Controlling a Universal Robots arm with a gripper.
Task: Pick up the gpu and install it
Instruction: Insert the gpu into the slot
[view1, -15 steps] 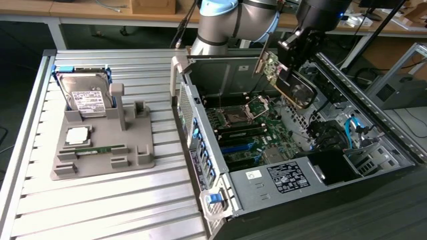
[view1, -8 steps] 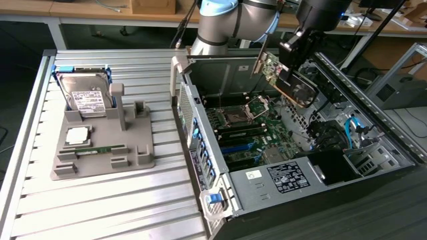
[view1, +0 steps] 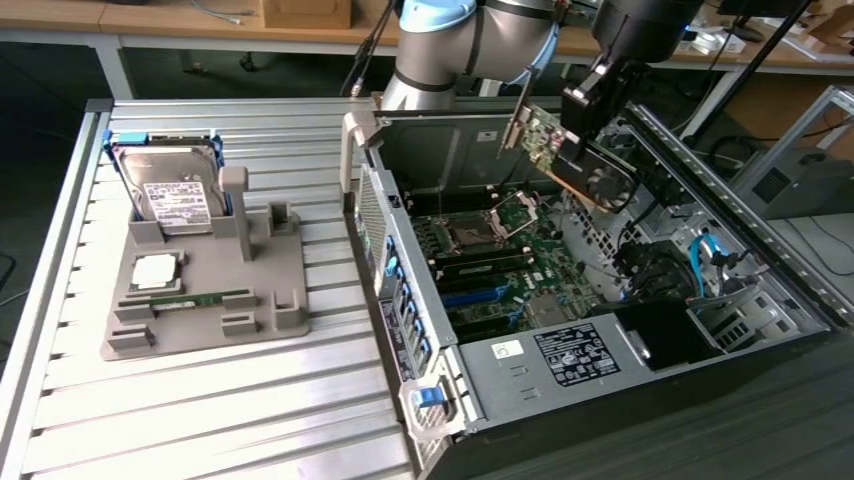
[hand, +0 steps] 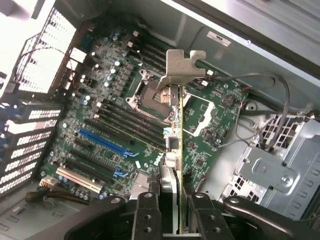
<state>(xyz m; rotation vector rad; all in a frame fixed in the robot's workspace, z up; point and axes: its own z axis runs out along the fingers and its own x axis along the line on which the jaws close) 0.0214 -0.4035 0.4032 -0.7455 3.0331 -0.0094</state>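
The gpu (view1: 577, 160) is a green card with a dark round fan and a pale metal bracket at one end. It hangs tilted in the air above the open computer case (view1: 400, 270), over the motherboard (view1: 494, 260). My gripper (view1: 582, 120) is shut on its upper edge. In the wrist view the gpu (hand: 179, 135) shows edge-on, bracket end farthest from the camera, clamped between my two black fingers (hand: 148, 215) of the gripper (hand: 175, 220). Below it lie the motherboard's blue slot (hand: 105, 142) and the processor socket (hand: 150, 92). The card touches no slot.
A grey holder tray (view1: 200, 320) stands on the slatted table at the exterior view's left, carrying a hard drive (view1: 174, 190), a processor chip (view1: 154, 270) and a green memory stick (view1: 187, 298). Inside the case are a power supply (view1: 574, 355), cables (view1: 707, 265) and a drive cage (hand: 280, 170).
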